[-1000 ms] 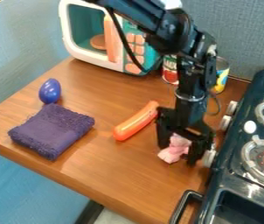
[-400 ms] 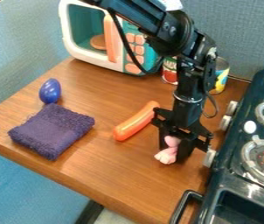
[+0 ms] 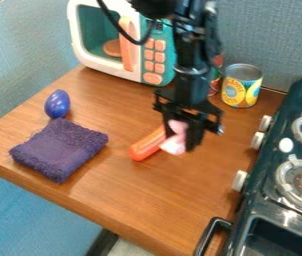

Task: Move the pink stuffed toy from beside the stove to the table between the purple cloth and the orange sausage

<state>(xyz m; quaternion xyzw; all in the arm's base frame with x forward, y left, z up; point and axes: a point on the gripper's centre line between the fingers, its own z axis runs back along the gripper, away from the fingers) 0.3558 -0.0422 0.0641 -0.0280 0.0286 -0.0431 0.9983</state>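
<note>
Above the middle of the wooden table hangs the gripper (image 3: 180,137), shut on a small pink toy (image 3: 175,138), which pokes out between and below the fingers. An orange sausage (image 3: 148,144) lies on the table just left of the toy, its upper end hidden behind the gripper and toy. Farther left are a folded purple cloth (image 3: 59,149) and a blue egg-shaped object (image 3: 57,104) at the cloth's upper corner.
A toy microwave (image 3: 99,61) stands at the back left of the table (image 3: 107,200). A yellow can (image 3: 242,86) and a red can (image 3: 216,75) are at the back. Along the right side runs a dark toy stove (image 3: 270,172) with knobs and a handle.
The gripper first closed on the pink toy, then rose and moved up and left in the view with it. More of the yellow can now shows; the toy now partly covers the sausage.
</note>
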